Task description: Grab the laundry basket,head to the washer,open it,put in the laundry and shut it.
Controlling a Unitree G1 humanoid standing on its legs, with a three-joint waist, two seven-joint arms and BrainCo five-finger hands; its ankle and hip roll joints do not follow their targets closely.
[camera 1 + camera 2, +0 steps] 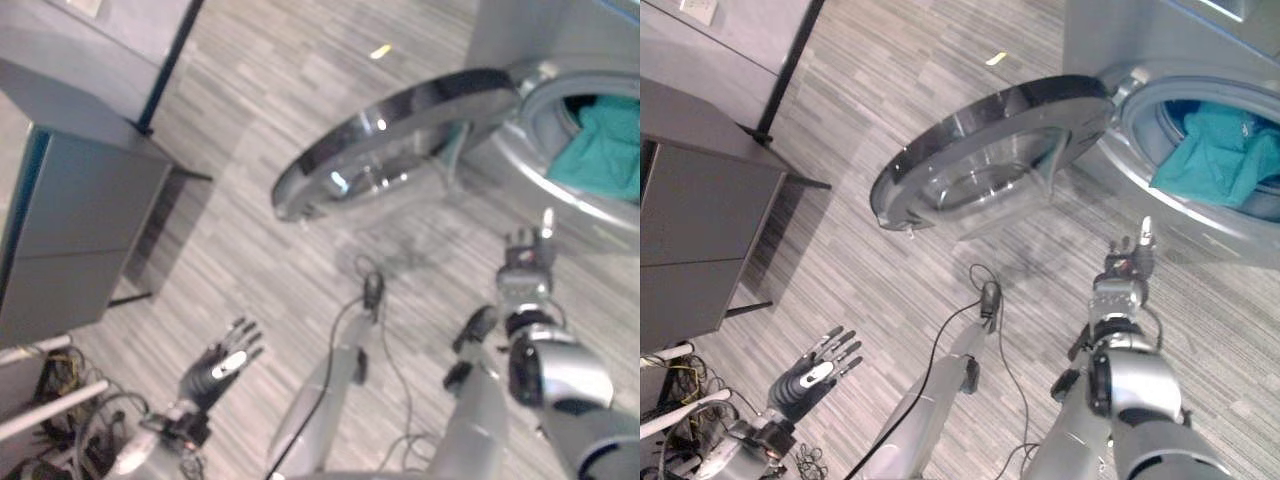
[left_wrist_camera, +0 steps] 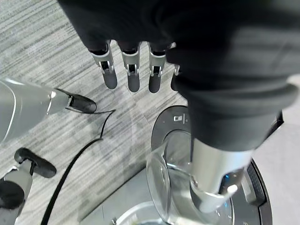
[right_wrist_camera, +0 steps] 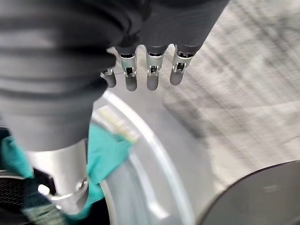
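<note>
- Cloth (image 1: 1215,160): teal, in the drum but bunched at the front and draped toward the rim; my guess is it gets pinched in the seal when I shut the door (image 1: 985,160)
- My right hand (image 1: 1125,265) is empty, fingers straight, just below the opening; left hand (image 1: 820,370) empty and relaxed, low and well apart
- Door swung wide out over the floor (image 1: 250,300); a push near the hinge might glance off
- Grey striped floor, grey cabinet (image 1: 70,230) well to my left
</note>
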